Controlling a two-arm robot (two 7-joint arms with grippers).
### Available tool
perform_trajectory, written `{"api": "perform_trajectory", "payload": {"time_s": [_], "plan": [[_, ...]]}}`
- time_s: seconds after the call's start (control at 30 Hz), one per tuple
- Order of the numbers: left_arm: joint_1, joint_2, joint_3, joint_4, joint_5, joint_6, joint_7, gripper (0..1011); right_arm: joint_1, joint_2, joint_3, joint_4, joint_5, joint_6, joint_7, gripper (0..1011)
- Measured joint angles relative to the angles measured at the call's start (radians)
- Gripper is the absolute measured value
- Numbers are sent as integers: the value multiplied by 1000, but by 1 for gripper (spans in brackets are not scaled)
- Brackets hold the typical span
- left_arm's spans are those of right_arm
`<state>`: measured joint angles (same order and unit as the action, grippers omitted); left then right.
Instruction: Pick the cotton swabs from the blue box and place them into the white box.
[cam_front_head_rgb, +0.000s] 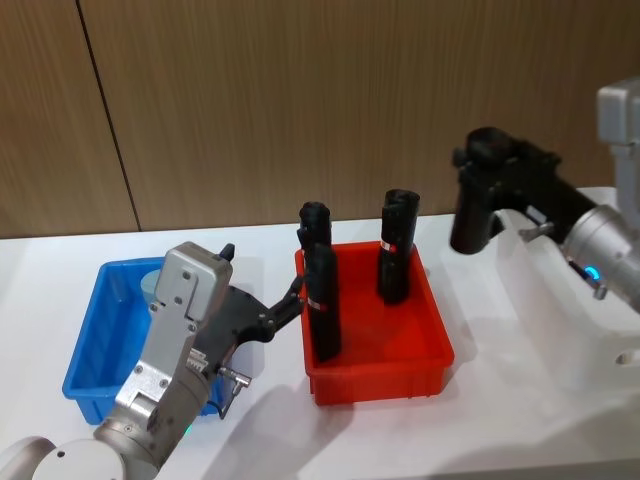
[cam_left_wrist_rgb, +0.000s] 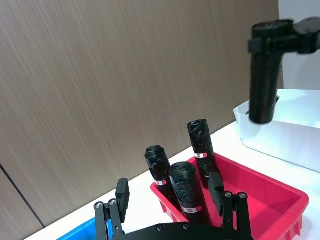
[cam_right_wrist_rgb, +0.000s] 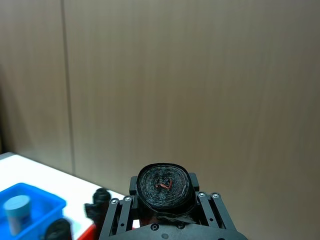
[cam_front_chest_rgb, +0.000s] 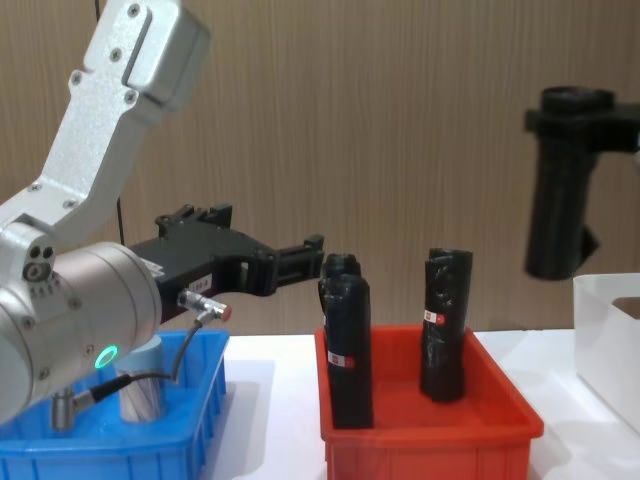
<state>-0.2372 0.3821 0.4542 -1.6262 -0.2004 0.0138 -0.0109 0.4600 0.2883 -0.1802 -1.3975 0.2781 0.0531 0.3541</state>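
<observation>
We hold our right tool (cam_front_chest_rgb: 568, 115) clamped on a black roll (cam_front_chest_rgb: 558, 200) near the white box (cam_left_wrist_rgb: 280, 125), our left tool (cam_left_wrist_rgb: 172, 197) spread empty, while the swabs (cam_front_head_rgb: 157, 286) wait in the blue box (cam_front_head_rgb: 92, 340).

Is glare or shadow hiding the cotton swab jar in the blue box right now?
Head view: no glare; the left arm, not shadow, covers most of the blue box, and the cotton swabs jar peeks out. Chest view: the jar sits in the arm's shade, yet readable. Right wrist view: evenly lit, jar plain beyond the black roll in the right gripper.
</observation>
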Motion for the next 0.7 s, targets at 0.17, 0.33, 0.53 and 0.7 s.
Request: {"api": "perform_trajectory", "payload": {"time_s": [0.17,0.33,0.53,0.7], "plan": [[0,0,0,0,0,0,0,1004,-23,25,21,-48,-7,17,-50,542],[0,0,0,0,0,0,0,1004,-45,50,44,-82,-14,32,-98,542],[0,0,0,0,0,0,0,1004,-74,84,77,-102,-20,59,-162,542],[0,0,0,0,0,0,0,1004,-88,100,94,-100,-21,73,-189,542]]}}
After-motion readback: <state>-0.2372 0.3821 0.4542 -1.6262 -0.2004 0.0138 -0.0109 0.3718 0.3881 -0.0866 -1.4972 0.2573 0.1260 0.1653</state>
